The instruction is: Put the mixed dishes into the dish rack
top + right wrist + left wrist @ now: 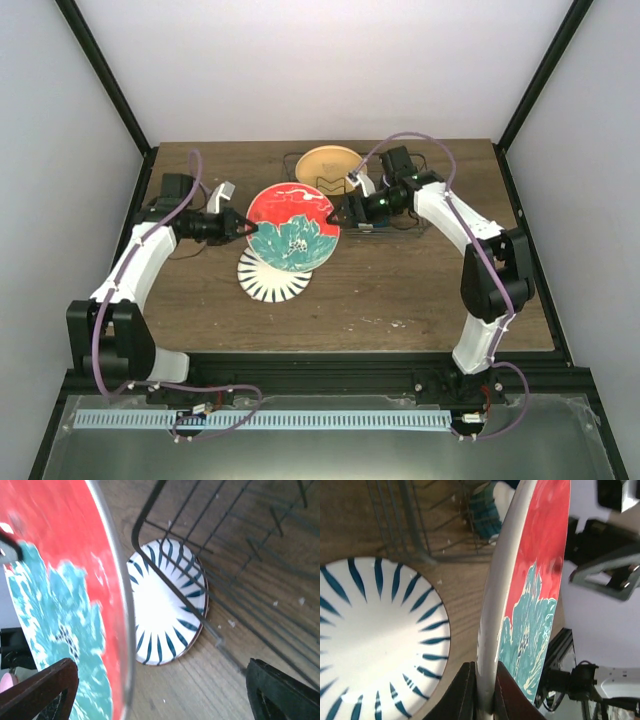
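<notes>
Red-and-teal floral plate [290, 228], rim pinched in left gripper [485, 682]; right gripper [338, 216], jaws wide apart.

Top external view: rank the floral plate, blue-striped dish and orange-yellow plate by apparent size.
1. Red-and-teal floral plate, though held nearer the camera.
2. Blue-striped dish, partly hidden beneath it.
3. Orange-yellow plate, seen at an angle in the dish rack.
Two and three are close.

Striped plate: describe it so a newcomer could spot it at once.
Above the wooden table, near the middle, the left claw holds a red-and-teal floral plate by its rim. The striped plate lies flat just beneath it, partly covered in the top view. It alone is white with dark blue radial stripes.
</notes>
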You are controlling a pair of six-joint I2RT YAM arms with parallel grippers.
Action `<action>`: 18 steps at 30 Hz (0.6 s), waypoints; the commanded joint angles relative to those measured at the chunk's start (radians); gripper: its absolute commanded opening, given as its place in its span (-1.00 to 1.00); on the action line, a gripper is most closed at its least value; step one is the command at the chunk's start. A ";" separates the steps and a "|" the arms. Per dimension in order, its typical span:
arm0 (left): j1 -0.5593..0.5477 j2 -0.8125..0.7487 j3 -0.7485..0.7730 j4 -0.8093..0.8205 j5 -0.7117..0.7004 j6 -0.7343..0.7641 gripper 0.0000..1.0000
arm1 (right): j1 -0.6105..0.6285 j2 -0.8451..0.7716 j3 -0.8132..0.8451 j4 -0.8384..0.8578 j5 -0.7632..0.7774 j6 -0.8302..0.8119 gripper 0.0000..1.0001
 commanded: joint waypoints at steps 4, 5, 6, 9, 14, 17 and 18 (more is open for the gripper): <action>-0.008 0.045 0.117 0.070 0.124 0.001 -1.00 | 0.004 -0.053 -0.080 0.122 -0.071 -0.010 0.87; -0.011 0.048 0.121 0.074 0.125 0.001 -1.00 | 0.004 -0.050 -0.087 0.143 -0.087 -0.002 0.87; -0.014 0.051 0.124 0.077 0.127 -0.002 -1.00 | 0.004 -0.048 -0.095 0.170 -0.105 0.007 0.87; -0.025 0.061 0.125 0.091 0.137 -0.007 -1.00 | 0.004 -0.034 -0.109 0.253 -0.165 0.043 0.85; -0.044 0.076 0.119 0.137 0.148 -0.029 -1.00 | 0.005 0.019 -0.115 0.363 -0.297 0.105 0.75; -0.046 0.081 0.115 0.184 0.149 -0.062 -1.00 | 0.011 0.055 -0.106 0.387 -0.357 0.119 0.72; -0.048 0.085 0.116 0.200 0.148 -0.073 -1.00 | 0.012 0.064 -0.098 0.384 -0.368 0.115 0.71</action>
